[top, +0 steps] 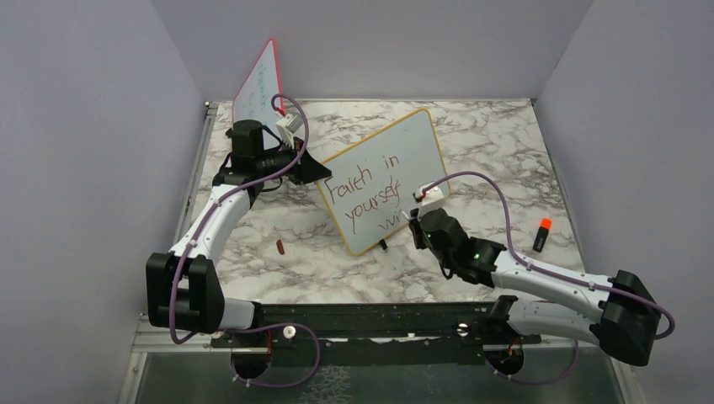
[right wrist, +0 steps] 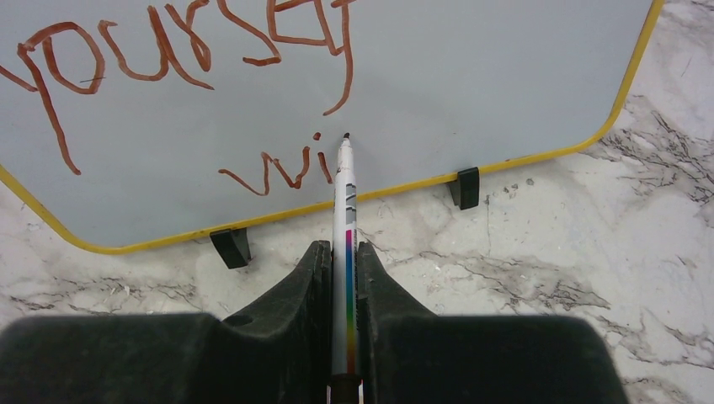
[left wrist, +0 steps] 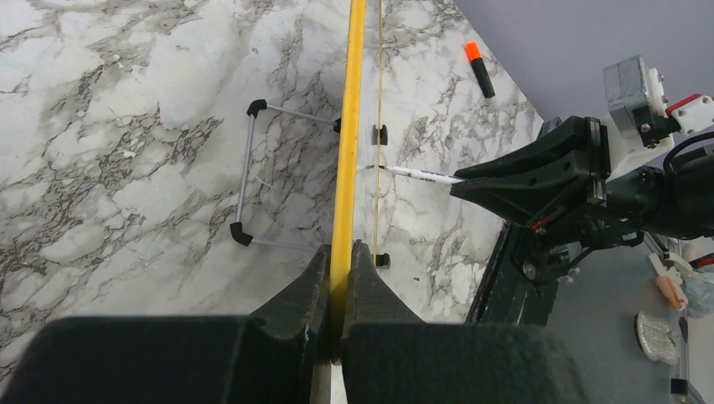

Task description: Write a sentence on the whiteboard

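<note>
The whiteboard looks smooth and glossy, the marble-patterned table smooth with faint sheen.

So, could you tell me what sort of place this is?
Probably a robot lab test cell: plain grey walls enclose a marble-patterned tabletop, and the left arm and right arm sit bolted to a black rail at its near edge.

On the yellow-framed whiteboard we read the dark red sentence "Faith in yourself wi", with "wi" at six o'clock.
</note>
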Controlling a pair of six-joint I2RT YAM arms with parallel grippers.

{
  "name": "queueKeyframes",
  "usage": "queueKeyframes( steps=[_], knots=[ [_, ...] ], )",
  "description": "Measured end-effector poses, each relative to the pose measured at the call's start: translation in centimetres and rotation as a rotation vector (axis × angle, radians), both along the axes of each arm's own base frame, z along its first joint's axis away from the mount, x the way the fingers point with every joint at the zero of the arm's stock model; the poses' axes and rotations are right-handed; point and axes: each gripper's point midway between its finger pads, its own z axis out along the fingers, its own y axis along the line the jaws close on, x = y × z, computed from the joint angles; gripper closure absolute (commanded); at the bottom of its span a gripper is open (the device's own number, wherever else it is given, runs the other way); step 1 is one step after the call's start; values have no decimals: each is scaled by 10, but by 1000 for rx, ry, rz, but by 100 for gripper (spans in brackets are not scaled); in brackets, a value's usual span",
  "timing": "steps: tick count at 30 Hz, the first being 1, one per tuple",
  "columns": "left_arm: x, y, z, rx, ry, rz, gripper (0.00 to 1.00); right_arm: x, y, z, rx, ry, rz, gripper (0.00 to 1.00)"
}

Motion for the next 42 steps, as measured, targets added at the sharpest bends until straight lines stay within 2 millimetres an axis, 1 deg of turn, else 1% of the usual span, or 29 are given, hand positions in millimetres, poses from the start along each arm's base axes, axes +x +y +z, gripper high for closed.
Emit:
queueKeyframes(
  steps=[9, 21, 42],
  knots=[
    [0, 0, 0, 0, 0, 0, 100, 1, -1, -6, -9, 18, -4, 99],
    [0, 0, 0, 0, 0, 0, 100, -6, -5, -18, -25, 70, -19, 99],
    [0, 0, 0, 0, 0, 0, 100, -4, -6, -18, -43, 60, -9, 99]
  ],
)
